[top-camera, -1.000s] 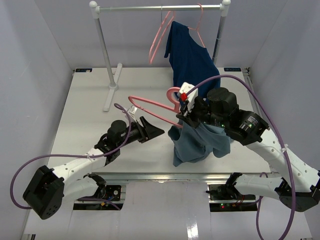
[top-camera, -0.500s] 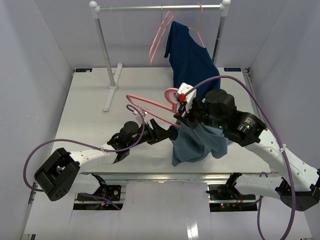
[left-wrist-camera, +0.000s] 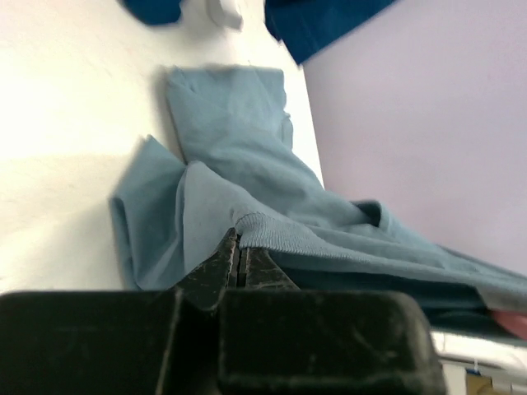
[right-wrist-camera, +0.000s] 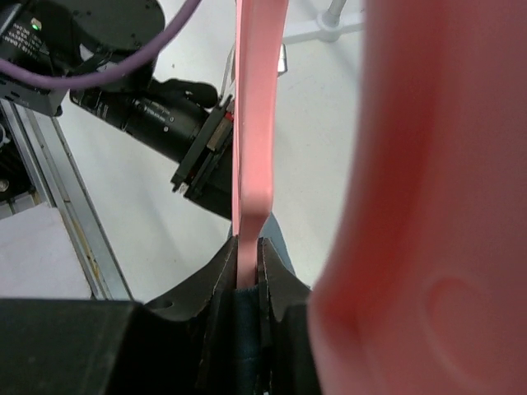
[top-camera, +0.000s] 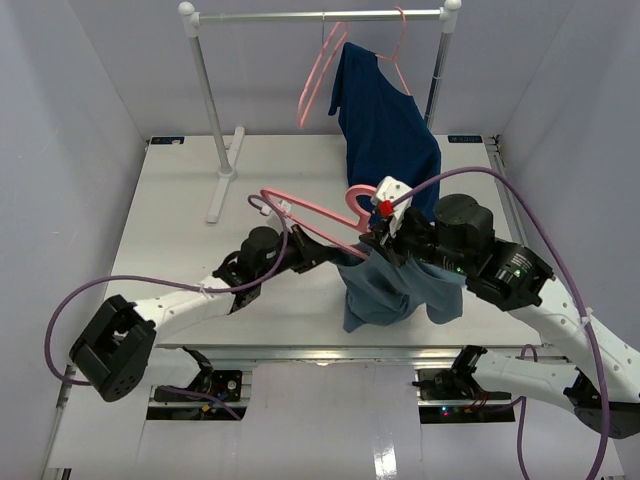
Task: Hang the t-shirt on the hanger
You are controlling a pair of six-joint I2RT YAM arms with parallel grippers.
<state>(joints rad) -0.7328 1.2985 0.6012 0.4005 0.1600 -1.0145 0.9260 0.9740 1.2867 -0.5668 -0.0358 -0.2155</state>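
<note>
The slate-blue t-shirt hangs bunched from the pink hanger, its lower part resting on the table. My right gripper is shut on the hanger's neck below the hook. In the right wrist view the pink bar runs up from between the jaws of that gripper, with some blue cloth pinched below it. My left gripper reaches in from the left and is shut on the t-shirt's ribbed edge. In the left wrist view that gripper has the ribbed edge of the shirt at its tips.
A dark navy shirt hangs on another pink hanger from the rail at the back. A further pink hanger hangs beside it. The rack's left pole and foot stand on the white table. Purple cables loop off both arms.
</note>
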